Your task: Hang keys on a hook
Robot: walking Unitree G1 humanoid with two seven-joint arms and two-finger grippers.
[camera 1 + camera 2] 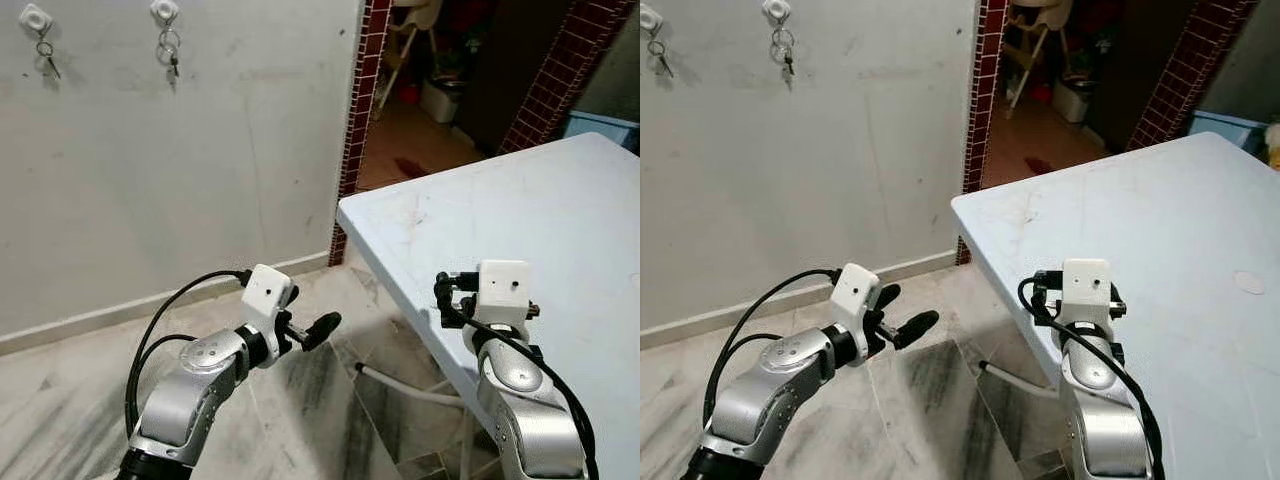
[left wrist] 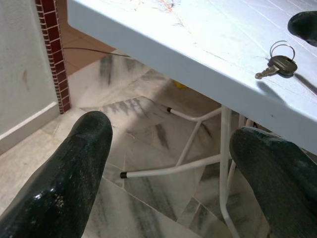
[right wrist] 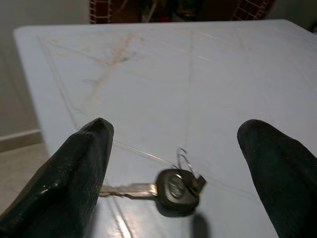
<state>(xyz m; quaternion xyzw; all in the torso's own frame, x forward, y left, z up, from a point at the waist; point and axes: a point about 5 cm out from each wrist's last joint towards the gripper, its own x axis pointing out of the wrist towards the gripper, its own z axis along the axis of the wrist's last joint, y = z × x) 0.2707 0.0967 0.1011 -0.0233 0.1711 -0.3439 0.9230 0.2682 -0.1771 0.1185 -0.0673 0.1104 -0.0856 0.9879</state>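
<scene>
The right claw (image 3: 173,148) hovers spread wide just above the key (image 3: 171,188), which lies flat on the white table (image 1: 560,220) near its edge. The left claw (image 2: 168,148) hangs released over the floor beside the table. Farther off, wall hooks (image 1: 165,12) already carry keys. Closing too high could skid the flat key off the edge.

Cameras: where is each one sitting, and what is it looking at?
Left and right eye views: on the head, looking down at the grey wall with white hooks, the pale blue table, both silver arms.
Left wrist view: past open left gripper toward the table's underside.
Right wrist view: over open right gripper.
Both wrists share the dark-headed key.
</scene>
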